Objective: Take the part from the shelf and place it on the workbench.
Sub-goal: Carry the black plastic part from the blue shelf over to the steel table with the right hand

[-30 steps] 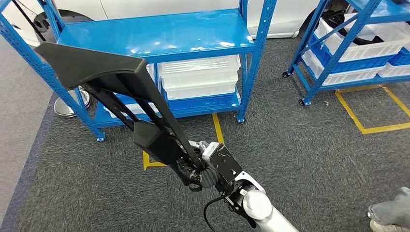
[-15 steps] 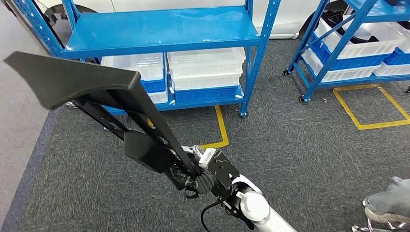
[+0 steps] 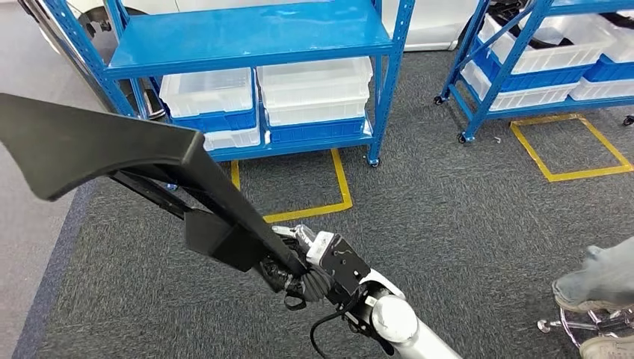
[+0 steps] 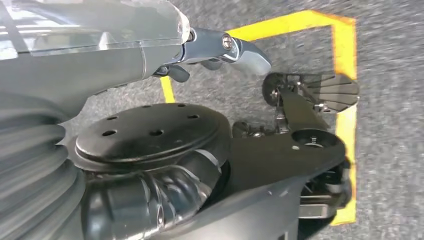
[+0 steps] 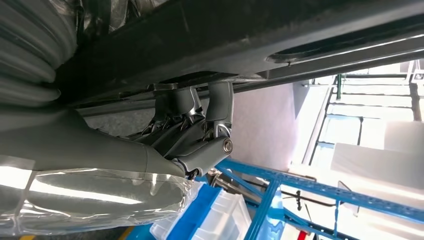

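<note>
Swinging such a long part through the aisle is, I judge, the main risk: its broad flat end reaches far out ahead and to the left of the right hand, so in a turn the far tip could strike the upright of the near shelf or the white bins stacked beneath its top board. The hold sits at the narrow lower end of the part, so the weight hangs well away from the fingers; I would expect the part to want to twist or droop in the grasp, and a jolt from walking could let it slip to the carpet. A person's leg and shoe stand at the right edge near a chair base, another thing to keep away from. In the head view the right hand is closed round the stem of the part, and the right wrist view shows its fingers curled up against the part's dark underside, gripping it. The part is thus off the shelf, carried in the air above the carpet, tilted up and to the left; no desk shows yet. The left hand hangs above the carpet and a yellow floor line, holding nothing; whether its fingers are spread or curled I cannot tell.
</note>
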Tool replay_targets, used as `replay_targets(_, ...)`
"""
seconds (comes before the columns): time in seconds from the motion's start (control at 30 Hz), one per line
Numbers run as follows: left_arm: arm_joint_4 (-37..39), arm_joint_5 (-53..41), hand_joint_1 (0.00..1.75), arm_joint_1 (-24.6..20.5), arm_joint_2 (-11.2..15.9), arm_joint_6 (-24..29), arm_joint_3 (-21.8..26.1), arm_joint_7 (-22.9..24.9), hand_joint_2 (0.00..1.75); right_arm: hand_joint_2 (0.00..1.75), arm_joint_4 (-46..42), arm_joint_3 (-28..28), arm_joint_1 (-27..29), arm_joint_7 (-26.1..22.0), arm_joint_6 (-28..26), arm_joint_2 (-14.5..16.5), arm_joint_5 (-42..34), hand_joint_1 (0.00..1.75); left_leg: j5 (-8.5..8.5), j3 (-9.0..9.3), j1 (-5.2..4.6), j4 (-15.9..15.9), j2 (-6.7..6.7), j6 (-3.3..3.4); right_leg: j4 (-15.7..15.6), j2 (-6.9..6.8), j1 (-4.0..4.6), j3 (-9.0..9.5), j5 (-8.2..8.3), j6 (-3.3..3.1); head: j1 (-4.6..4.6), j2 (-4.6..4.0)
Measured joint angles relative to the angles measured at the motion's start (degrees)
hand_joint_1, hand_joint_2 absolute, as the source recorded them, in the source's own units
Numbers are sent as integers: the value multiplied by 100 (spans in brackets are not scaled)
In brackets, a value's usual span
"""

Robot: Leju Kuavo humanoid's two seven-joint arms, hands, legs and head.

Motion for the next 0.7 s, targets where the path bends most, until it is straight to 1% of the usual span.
replay_targets(0.03, -1, 1, 0, -4, 1, 2, 17, -1, 175, 175, 1, 9, -4, -2, 1, 3, 1, 161, -331, -72, 11, 283, -2, -22, 2, -13, 3, -94, 76, -29, -3, 0)
replay_targets(0.07, -1, 0, 0, -9, 1, -1, 27, 0, 175, 175, 1, 16, -6, -4, 1, 7, 1, 161, -641, -141, 15, 645, -1, -43, 7, -16, 6, -199, 149, -49, -4, 0)
replay_targets(0.1, -1, -2, 0, -13, 2, -10, 31, 3, 175, 175, 2, 20, -7, -4, 2, 9, 1, 161, -832, -187, 19, 1020, -1, -64, 15, -21, 10, -303, 222, -50, -4, 0)
replay_targets(0.13, -2, -3, 0, -15, 6, -34, 33, 9, 175, 175, 4, 22, -7, -4, 2, 10, 1, 161, -831, -193, 23, 1329, -1, -81, 28, -26, 13, -417, 294, -46, -4, 0)
replay_targets(0.17, -2, -6, 0, -15, 16, -70, 34, 15, 175, 175, 9, 25, -10, -4, 1, 11, 1, 161, -659, -145, 27, 1513, 0, -93, 49, -31, 14, -535, 367, -37, -4, 0)
replay_targets(0.2, -3, -7, 0, -14, 32, -111, 37, 21, 175, 175, 16, 30, -14, -4, 1, 17, 1, 161, -408, -22, 30, 1529, 0, -97, 80, -36, 13, -653, 435, -25, -4, 0)
replay_targets(0.23, -3, -5, 0, -12, 48, -148, 40, 26, 175, 175, 26, 35, -20, -4, 0, 27, 1, 161, -201, 193, 32, 1353, 0, -91, 118, -36, 13, -763, 495, -9, -5, 0)
replay_targets(0.27, -3, -3, 0, -4, 61, -166, 44, 28, 175, 175, 33, 40, -26, -4, -1, 42, 1, 161, -183, 535, 24, 963, 0, -72, 165, -33, 20, -851, 542, 10, -5, 0)
replay_targets(0.3, -3, -2, 0, 3, 68, -167, 48, 30, 175, 175, 39, 44, -32, -6, -1, 57, 1, 161, -326, 898, 15, 467, 0, -42, 211, -32, 29, -910, 578, 32, -4, 0)
replay_targets(0.33, -3, -6, 0, 7, 68, -162, 50, 33, 175, 175, 41, 45, -40, -9, -1, 68, 1, 161, -530, 1195, 3, 27, 0, -4, 249, -34, 37, -949, 615, 58, -4, 0)
replay_targets(0.37, -3, -12, 0, 9, 69, -155, 51, 37, 175, 175, 42, 46, -47, -13, -2, 74, 1, 161, -699, 1388, -12, -293, -1, 39, 269, -41, 42, -973, 655, 87, -3, 0)
replay_targets(0.4, -3, -19, 0, 10, 72, -158, 53, 42, 175, 175, 43, 47, -55, -15, -2, 79, 1, 161, -752, 1431, -9, -435, -3, 88, 271, -49, 45, -985, 701, 120, -2, 0)
replay_targets(0.43, -3, -23, 0, 14, 75, -170, 55, 48, 175, 175, 46, 49, -60, -17, -2, 84, 1, 161, -727, 1409, 0, -455, 1, 134, 280, -47, 39, -1003, 723, 154, -3, 0)
replay_targets(0.47, -3, -23, 0, 26, 80, -183, 56, 56, 175, 175, 50, 52, -63, -17, 1, 90, 1, 161, -677, 1379, 11, -463, 7, 181, 334, -33, 31, -1038, 674, 190, 0, 0)
replay_targets(0.5, -3, -24, 0, 39, 86, -195, 59, 63, 175, 175, 53, 57, -65, -18, 3, 95, 1, 161, -625, 1346, 24, -473, 20, 228, 488, -14, 21, -1105, 541, 224, 0, 0)
replay_targets(0.53, -3, -29, 0, 48, 91, -200, 59, 67, 175, 175, 60, 61, -66, -19, 4, 97, 1, 161, -579, 1305, 29, -472, 39, 259, 775, 6, 2, -1219, 322, 254, 1, 0)
replay_targets(0.57, -3, -34, 0, 55, 95, -202, 60, 72, 175, 175, 69, 65, -66, -19, 8, 99, 1, 161, -537, 1252, 27, -465, 49, 281, 1152, 18, -10, -1359, 78, 283, 2, 0)
replay_targets(0.6, -3, -40, 0, 59, 97, -202, 60, 72, 175, 175, 81, 67, -66, -19, 10, 99, 1, 161, -498, 1198, 27, -452, 59, 291, 1539, 22, -23, -1488, -127, 305, 1, 0)
replay_targets(0.63, -3, -46, 0, 64, 97, -202, 60, 74, 175, 175, 96, 69, -65, -18, 12, 99, 1, 161, -464, 1142, 28, -436, 62, 286, 1815, 23, -37, -1557, -242, 324, 1, 0)
replay_targets(0.67, -3, -49, 0, 72, 98, -202, 60, 76, 175, 175, 110, 70, -66, -17, 14, 100, 1, 161, -439, 1091, 30, -414, 60, 275, 1879, 22, -51, -1516, -244, 336, 1, 0)
replay_targets(0.7, -3, -52, 0, 80, 98, -202, 60, 78, 175, 175, 120, 71, -69, -17, 15, 103, 1, 161, -424, 1049, 34, -385, 59, 264, 1719, 21, -67, -1360, -154, 342, 1, 0)
